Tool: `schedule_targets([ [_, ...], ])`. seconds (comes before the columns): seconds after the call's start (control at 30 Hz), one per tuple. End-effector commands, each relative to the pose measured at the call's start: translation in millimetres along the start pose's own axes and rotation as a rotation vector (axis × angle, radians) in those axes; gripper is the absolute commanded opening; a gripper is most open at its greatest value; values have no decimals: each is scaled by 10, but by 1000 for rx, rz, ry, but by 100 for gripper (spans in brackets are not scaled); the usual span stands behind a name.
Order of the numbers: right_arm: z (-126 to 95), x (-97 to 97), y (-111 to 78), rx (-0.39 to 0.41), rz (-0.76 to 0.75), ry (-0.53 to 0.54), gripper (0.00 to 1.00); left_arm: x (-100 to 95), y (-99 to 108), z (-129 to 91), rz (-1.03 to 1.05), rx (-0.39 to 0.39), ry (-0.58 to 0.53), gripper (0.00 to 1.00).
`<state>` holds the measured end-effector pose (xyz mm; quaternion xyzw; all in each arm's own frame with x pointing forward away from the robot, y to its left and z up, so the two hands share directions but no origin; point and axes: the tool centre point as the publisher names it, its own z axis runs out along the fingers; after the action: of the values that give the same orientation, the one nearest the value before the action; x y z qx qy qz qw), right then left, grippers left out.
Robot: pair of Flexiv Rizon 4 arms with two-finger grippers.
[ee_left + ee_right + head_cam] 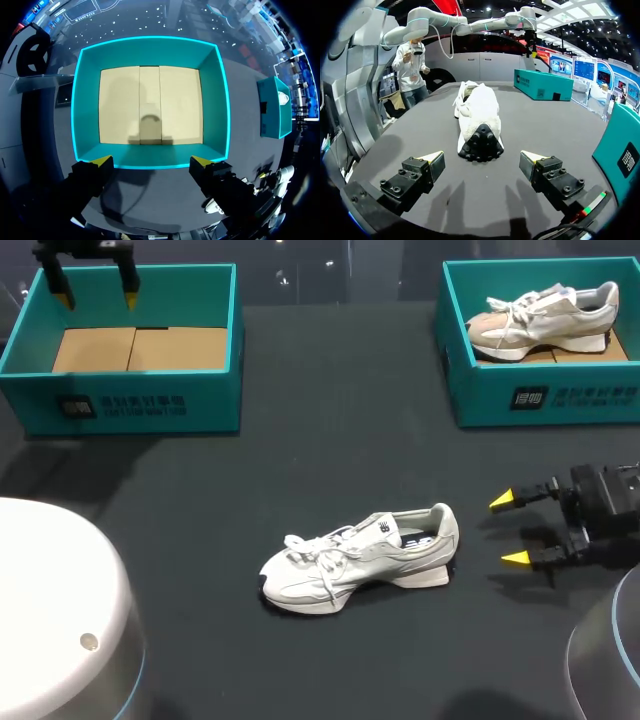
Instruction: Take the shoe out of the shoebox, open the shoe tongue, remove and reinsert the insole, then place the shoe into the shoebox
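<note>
A white shoe [360, 558] stands on its sole in the middle of the dark table, toe to the left, heel to the right. My right gripper [510, 530] hangs open just right of the heel, apart from it; in the right wrist view the shoe [477, 115] lies ahead of the open gripper [484, 161], sole heel toward it. My left gripper [97, 295] is open above the empty teal shoebox [125, 405] at the back left. From the left wrist that shoebox [150, 50] shows its bare cardboard floor beyond the open gripper [152, 161].
A second teal shoebox [530, 400] at the back right holds another pale shoe [545, 320]. White rounded arm bases sit at the front left [60, 620] and front right [610, 660] corners. The second shoebox [542, 85] also shows at the right edge of the right wrist view.
</note>
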<state>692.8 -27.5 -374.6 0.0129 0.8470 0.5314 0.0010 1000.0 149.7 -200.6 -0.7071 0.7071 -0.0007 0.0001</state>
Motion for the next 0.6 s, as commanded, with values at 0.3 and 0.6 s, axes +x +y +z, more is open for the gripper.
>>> schedule_targets([
  [0.3,352,-24,49,15,-12,23,100,-2,0,-4,0,-1,0,100],
  [0.6,562,-46,12,2,-17,76,100,-2,0,-4,0,-1,0,100],
])
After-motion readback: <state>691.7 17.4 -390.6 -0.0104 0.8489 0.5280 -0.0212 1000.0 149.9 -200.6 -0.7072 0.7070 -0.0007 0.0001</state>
